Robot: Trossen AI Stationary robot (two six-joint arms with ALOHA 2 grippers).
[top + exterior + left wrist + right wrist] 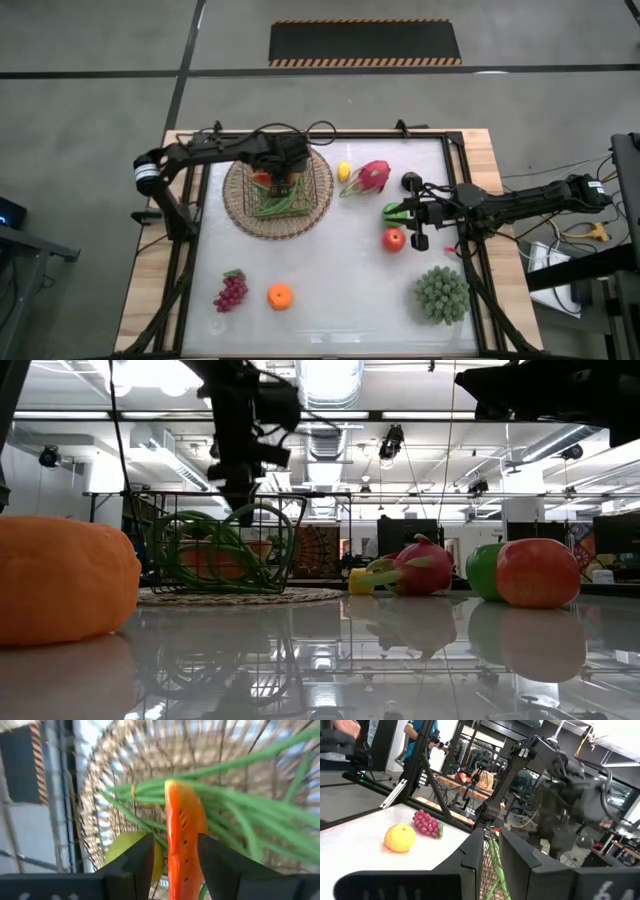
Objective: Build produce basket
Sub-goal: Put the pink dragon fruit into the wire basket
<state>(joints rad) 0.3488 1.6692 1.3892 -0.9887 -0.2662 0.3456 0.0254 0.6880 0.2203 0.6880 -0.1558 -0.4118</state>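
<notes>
The tan woven basket [278, 192] with its wire frame [215, 540] sits at the table's far left. It holds green beans [240, 815] and a yellow-green pear [127, 850]. My left gripper [281, 180] hangs over the basket, part open and empty, above a red slice of fruit. My right gripper [412, 222] is raised at the right, open by a narrow gap [492, 862] and empty, above a green apple [394, 211] and a red apple [393, 239]. A lemon [344, 171], a dragon fruit [371, 177], purple grapes [230, 290] and an orange [280, 296] lie on the table. My left gripper holds nothing between its fingers [142, 857]. It comes from above, pointing down into the basket, and the slice lies below the fingers. The slice's end [172, 787] lies by the beans; whether it touches them I cannot tell.
A large spiky green ball [442, 294] stands near the table's right near corner. In the low view the orange [60, 580] fills the near left. Bare white table lies between the basket and the apples and along the near middle.
</notes>
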